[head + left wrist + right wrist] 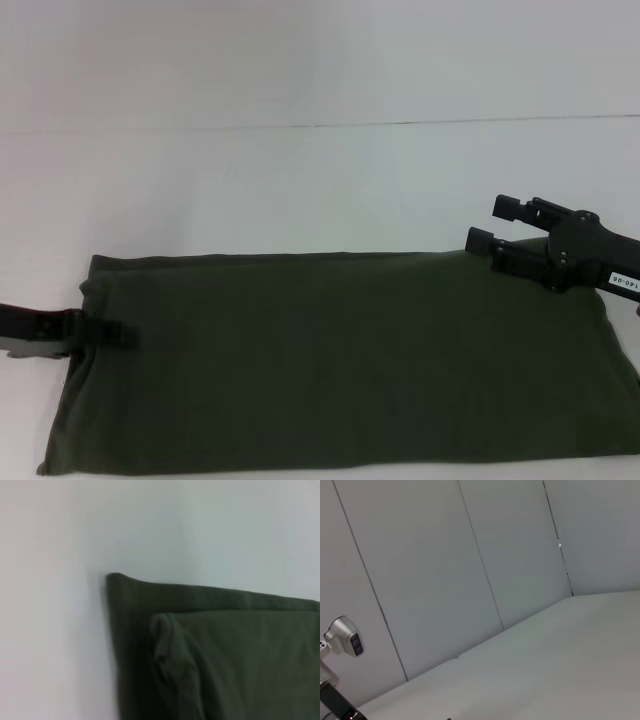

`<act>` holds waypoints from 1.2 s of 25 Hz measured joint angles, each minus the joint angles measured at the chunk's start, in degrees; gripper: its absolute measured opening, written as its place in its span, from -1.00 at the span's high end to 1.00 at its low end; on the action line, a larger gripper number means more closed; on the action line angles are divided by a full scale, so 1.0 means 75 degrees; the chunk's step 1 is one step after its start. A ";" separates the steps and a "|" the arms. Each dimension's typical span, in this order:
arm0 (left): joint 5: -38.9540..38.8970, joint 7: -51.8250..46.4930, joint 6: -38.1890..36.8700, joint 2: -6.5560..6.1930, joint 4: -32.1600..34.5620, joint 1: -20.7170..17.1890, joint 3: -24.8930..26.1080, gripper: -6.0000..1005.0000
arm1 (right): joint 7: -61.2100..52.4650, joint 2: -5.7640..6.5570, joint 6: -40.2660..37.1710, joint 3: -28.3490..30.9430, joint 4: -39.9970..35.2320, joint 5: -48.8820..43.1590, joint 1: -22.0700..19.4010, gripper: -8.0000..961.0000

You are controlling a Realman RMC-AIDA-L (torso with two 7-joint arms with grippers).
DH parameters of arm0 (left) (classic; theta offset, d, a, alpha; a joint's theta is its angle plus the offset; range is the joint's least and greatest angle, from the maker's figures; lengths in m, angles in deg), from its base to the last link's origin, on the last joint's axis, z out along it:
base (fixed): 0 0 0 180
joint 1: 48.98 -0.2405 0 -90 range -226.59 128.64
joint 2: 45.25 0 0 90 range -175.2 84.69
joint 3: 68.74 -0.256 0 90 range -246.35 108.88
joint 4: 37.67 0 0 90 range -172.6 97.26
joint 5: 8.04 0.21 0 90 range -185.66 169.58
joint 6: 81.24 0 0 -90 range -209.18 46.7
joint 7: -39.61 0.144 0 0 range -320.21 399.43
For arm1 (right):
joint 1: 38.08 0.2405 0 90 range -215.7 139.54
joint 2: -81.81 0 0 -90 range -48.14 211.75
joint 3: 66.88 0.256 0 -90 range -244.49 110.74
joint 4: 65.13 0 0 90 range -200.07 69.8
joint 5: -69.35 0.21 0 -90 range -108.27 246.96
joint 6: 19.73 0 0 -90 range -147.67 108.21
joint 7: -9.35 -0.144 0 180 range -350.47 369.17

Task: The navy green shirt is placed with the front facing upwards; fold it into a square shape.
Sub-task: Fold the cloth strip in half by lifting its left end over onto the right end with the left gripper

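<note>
Olive-green shirt (340,360) lies folded lengthwise on the white tabletop (300,180). Left gripper (128,336) is at its left edge, whether its jaws are open or closed cannot be told; right gripper (485,224) hovers above the far right corner, jaws apart, empty.

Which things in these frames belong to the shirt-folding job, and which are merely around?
Part of the job:
navy green shirt, folded into a long band
left gripper, at its left edge
right gripper, open above its far right corner

Merely around:
white table
wall panels

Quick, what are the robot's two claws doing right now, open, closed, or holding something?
Left gripper: at the shirt's left edge; open or closed cannot be told.
Right gripper: open, holding nothing, above the shirt's far right corner.
</note>
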 joint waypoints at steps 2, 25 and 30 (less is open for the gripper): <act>0.0019 -0.0045 0.0022 -0.0003 0.0123 -0.0064 -0.0001 -0.17 | 0.0000 -0.0001 0.0018 -0.0014 0.0000 0.0000 0.0003 -0.74; 0.0405 -0.0338 -0.0066 0.0052 0.0636 -0.0280 -0.0081 -0.47 | 0.0000 -0.0001 0.0183 -0.0007 0.0035 0.0000 0.0047 -0.74; 0.0408 -0.0339 -0.0022 0.0071 0.0580 -0.0280 -0.0104 -0.46 | 0.0000 -0.0001 0.0182 -0.0003 0.0035 0.0000 0.0047 -0.74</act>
